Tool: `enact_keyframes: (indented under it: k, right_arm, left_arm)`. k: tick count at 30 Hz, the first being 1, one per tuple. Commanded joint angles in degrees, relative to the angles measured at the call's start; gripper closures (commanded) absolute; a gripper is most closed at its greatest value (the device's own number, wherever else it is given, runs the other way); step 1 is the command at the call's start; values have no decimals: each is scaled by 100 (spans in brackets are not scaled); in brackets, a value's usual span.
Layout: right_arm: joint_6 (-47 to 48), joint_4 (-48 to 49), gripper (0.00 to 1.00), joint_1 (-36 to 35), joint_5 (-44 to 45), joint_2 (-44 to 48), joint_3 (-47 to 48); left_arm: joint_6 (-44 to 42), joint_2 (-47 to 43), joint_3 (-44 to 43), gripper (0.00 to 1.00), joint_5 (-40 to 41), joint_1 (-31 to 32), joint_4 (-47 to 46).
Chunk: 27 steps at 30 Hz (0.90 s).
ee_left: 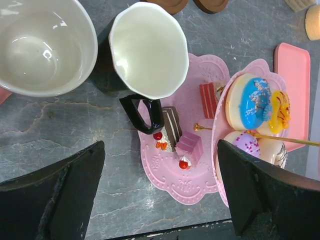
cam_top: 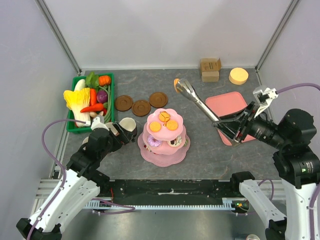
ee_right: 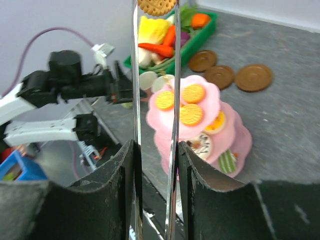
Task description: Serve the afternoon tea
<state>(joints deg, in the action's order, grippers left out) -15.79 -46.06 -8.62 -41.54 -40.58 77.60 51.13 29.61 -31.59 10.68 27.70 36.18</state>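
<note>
The pink tiered stand (cam_top: 164, 135) stands mid-table with orange biscuits (cam_top: 163, 122) on its top tier. My right gripper (cam_top: 226, 125) is shut on metal tongs (cam_top: 200, 101). The tong tips pinch an orange biscuit (cam_top: 176, 84) behind the stand; it also shows in the right wrist view (ee_right: 156, 6). My left gripper (ee_left: 160, 200) is open and empty, left of the stand's bottom plate (ee_left: 175, 175) with its cake bits (ee_left: 189, 147). The dark mug (ee_left: 147, 50) and the pale mug (ee_left: 42, 45) stand just beyond it. Three brown saucers (cam_top: 141, 107) lie behind the stand. The pink mug is not clearly visible.
A green basket (cam_top: 79, 129) of toy vegetables sits at the far left. A pink tray (cam_top: 227, 102) lies under the tongs on the right. Cardboard boxes (cam_top: 210, 69) and a yellow disc (cam_top: 238, 76) stand at the back right. Donuts (ee_left: 248, 102) fill the stand's middle tier.
</note>
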Motion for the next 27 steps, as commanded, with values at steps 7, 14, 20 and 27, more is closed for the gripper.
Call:
enact_keyframes:
  k: [7,14,20,27]
  right_arm:
    - [-460,599,67,-297,-1199,-275,-219]
    - [-241,405,68,-833,-1128,-478,-149]
    - [-152,431,67,-1097,-1172,-530,-254]
    - [-56,238,67,-1519,-1049,-802,-228]
  left_arm:
    - [142,10,-312,1,-92,-19,82]
    - [116,-25,-330,1,13,-11,91]
    - [116,89,-347,1,48,-11,99]
    - [177,46,-304,1,92,-19,108]
